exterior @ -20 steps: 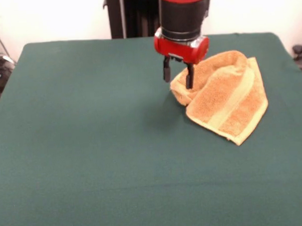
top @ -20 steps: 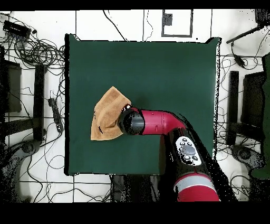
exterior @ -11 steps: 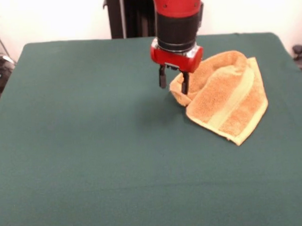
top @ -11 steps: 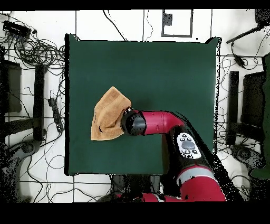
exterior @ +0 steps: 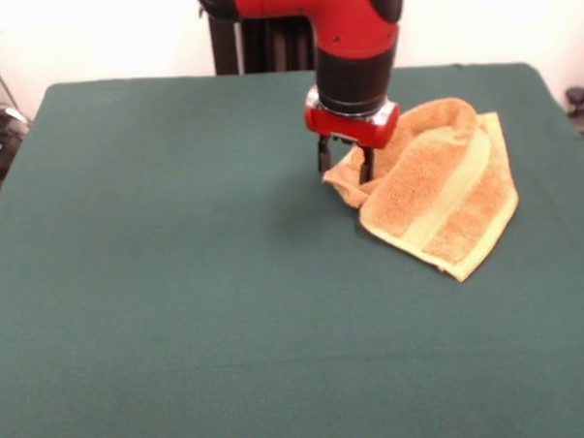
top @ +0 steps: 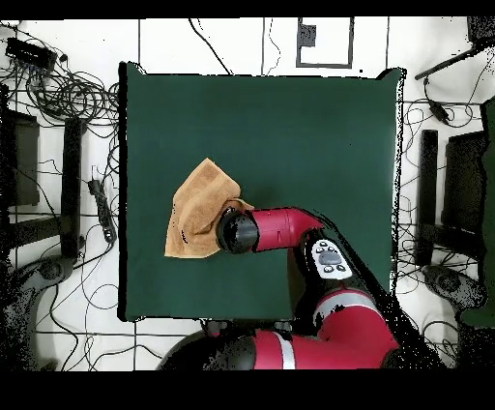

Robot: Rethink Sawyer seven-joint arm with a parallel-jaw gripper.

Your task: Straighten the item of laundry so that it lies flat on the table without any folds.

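Worktop (exterior: pixel 180 311): dark green, cloth-like, far larger than the towel; most of its surface bare.
Arm (exterior: pixel 347 32): red and black, came down from above in the front view; in the overhead view it reached across from the worktop's bottom edge and hid part of the towel.
Towel (exterior: pixel 446 188): orange-tan terry, lying near the worktop's right edge in the front view, toward the far side; near the left edge in the overhead view (top: pixel 198 208).
Towel shape: not flat; doubled over itself into a rough wedge, with a rounded fold along the far side and a paler woven band running diagonally across the top layer.
Towel corner: the left-hand corner was bunched and drawn toward the fingers.
Fingers (exterior: pixel 345 164): two dark tips, wide open, set down at the towel's left corner.
Grip: the right tip touched the cloth; the corner was not yet pinched.
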